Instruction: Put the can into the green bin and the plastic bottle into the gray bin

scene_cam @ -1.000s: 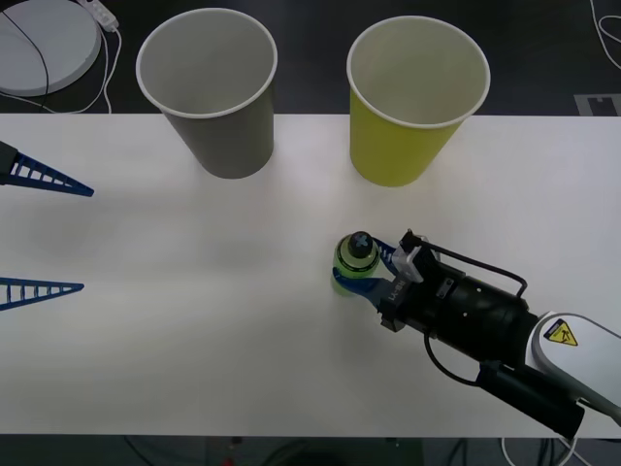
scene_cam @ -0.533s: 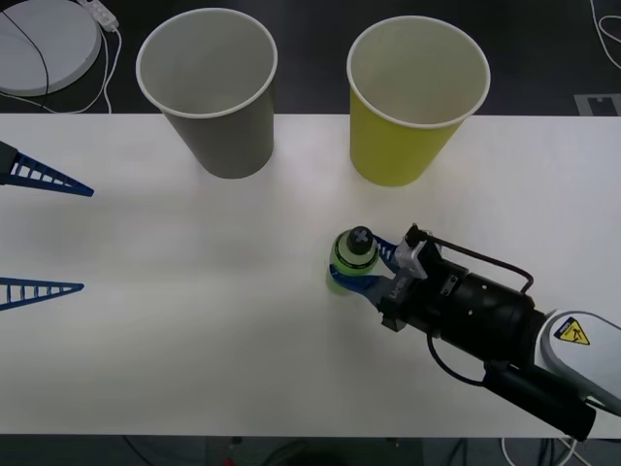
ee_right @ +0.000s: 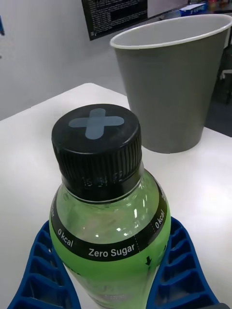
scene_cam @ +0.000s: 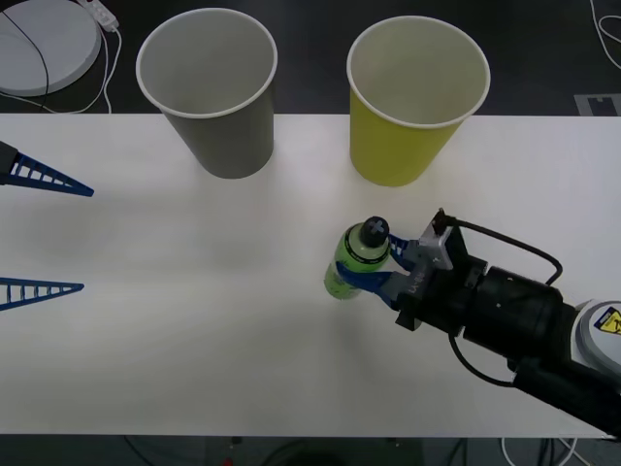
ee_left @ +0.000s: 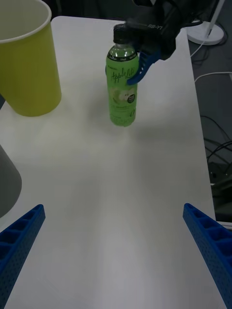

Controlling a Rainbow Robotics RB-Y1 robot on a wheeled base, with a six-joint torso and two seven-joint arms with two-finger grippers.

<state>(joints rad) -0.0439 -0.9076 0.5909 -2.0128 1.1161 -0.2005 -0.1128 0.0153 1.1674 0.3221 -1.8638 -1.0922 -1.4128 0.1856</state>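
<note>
The right end effector (scene_cam: 374,267) grips the small green plastic bottle (scene_cam: 355,258) above the white desk (scene_cam: 194,320); the gray paper-cup bin (scene_cam: 215,92) sits empty, delivery pending.

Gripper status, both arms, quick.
Left gripper: open, holding nothing, parked over the table's left edge.
Right gripper: closed on the plastic bottle, gripping its upper body just below the cap.

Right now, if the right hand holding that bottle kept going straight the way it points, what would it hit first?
Probably the gray bin: it stands directly beyond the plastic bottle in the right hand, with bare table between.
</note>
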